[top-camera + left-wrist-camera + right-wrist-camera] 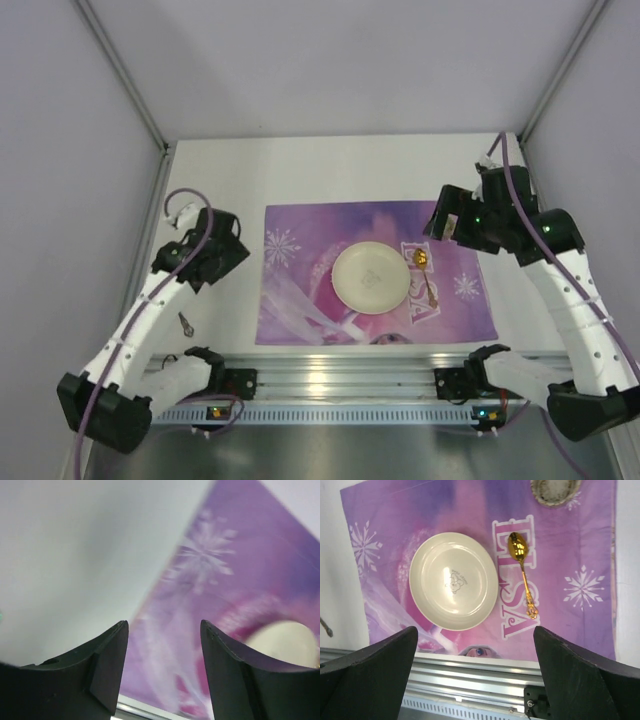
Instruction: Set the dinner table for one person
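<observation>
Progress looked roughly halfway. On the white bench (350,170) a purple placemat (310,225) lay flat near the ribbed rail (330,375). A cream plate (369,278) sat at its middle, and a gold spoon (428,275) lay just right of the plate, bowl pointing away from the rail. One small dark utensil (186,322) lay off the mat on bare bench beside the left arm, probably the piece left to place. The bench itself was plain, flat and white, spreading beneath both arms. The left claw (162,625) hung with fingers parted around nothing; the right claw (475,630) gaped wide and empty above the mat.
</observation>
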`<state>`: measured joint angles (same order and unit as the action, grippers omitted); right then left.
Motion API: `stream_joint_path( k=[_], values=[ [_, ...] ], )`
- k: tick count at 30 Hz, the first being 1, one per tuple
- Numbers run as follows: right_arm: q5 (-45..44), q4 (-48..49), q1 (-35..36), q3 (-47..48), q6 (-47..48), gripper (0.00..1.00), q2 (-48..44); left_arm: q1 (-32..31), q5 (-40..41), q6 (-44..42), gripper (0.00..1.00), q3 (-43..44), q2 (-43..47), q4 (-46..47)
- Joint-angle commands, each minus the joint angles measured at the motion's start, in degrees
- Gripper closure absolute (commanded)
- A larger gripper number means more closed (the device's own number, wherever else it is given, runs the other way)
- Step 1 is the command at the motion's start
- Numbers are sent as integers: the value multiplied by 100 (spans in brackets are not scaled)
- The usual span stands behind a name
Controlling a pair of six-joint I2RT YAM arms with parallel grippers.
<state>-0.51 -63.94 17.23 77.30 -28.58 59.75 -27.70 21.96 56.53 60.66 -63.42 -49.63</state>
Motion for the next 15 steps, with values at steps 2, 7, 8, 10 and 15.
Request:
stream_joint_path(
  k=[2,7,8,10,15],
  values=[
    [666,532,210,-13,-16,0,344,1800,-216,-1002,32,-968,1005,-917],
    [860,602,280,13,28,0,573,3170,-893,-1617,32,-688,167,-725],
    [860,602,315,40,45,0,591,3340,-1077,-1715,32,-635,-63,-698],
    [834,602,351,75,89,0,608,3735,-1404,-1961,32,-495,-512,-567],
    [807,585,351,14,159,0,538,4272,-1369,-2540,34,-213,-1129,-373]
  ],
)
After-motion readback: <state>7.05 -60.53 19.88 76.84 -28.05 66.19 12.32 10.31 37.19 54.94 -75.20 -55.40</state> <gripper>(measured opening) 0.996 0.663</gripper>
